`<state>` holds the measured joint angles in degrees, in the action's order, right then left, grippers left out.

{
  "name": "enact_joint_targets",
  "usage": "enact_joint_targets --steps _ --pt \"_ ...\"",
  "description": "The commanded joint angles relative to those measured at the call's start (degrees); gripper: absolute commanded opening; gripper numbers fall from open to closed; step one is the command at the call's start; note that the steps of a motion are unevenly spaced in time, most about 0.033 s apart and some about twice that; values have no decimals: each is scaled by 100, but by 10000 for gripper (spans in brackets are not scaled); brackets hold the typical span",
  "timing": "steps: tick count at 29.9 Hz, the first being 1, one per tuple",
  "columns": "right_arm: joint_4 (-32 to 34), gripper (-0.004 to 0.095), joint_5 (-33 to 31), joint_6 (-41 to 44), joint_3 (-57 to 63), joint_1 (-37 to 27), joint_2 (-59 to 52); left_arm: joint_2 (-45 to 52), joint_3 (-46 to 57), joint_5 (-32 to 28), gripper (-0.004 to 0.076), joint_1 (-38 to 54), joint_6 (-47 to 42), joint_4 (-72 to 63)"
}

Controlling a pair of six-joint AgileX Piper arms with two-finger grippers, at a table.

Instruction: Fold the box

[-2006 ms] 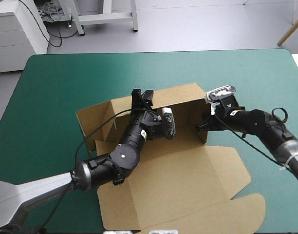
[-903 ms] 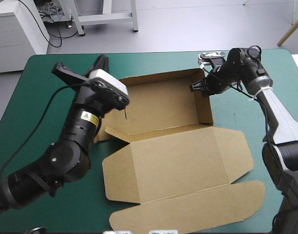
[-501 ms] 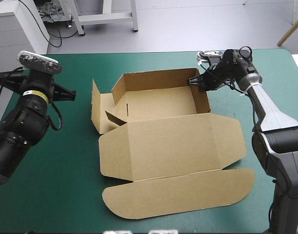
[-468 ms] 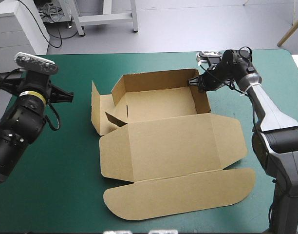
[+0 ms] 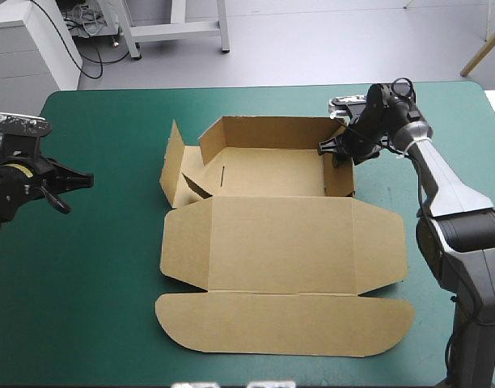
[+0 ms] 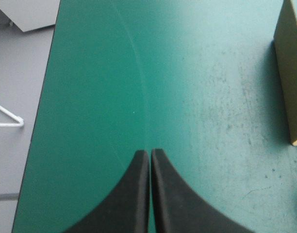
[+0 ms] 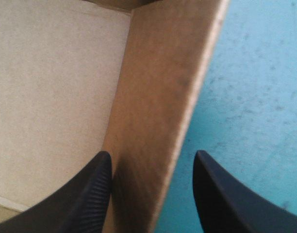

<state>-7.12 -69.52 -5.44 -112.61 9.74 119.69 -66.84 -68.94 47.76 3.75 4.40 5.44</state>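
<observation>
The box [image 5: 272,234], laid on the counter [image 5: 102,283] with its long axis from 9 to 3 o'clock, is straddled at its 2 o'clock side by the released right hand [image 5: 336,150], while the clenched, empty left hand [image 6: 150,155] is stationed well apart at 9 o'clock.

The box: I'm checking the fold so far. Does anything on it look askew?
Yes. The left end wall of the box splays outward, untucked, and a small flap beside it leans into the tray. The right end wall stands upright.
</observation>
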Motion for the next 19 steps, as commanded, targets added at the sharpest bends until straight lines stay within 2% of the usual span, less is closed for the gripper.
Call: enact_joint_targets --steps 1,3,8,11,19 --pt "447 493 65 -3 -190 -48 -758 -20 -196 -95 -3 387 319 -544" --pt "712 489 65 -3 -190 -48 -1017 -107 -196 -95 -3 611 386 -840" --pt "712 474 65 -3 -190 -108 -1755 -407 -196 68 -3 1240 933 -1773" --pt "484 449 56 121 -162 -108 -2088 -562 -196 226 -3 1502 1082 -2082" --pt "299 441 56 358 -14 -108 -2038 -701 -196 501 -3 1560 1112 -2122"
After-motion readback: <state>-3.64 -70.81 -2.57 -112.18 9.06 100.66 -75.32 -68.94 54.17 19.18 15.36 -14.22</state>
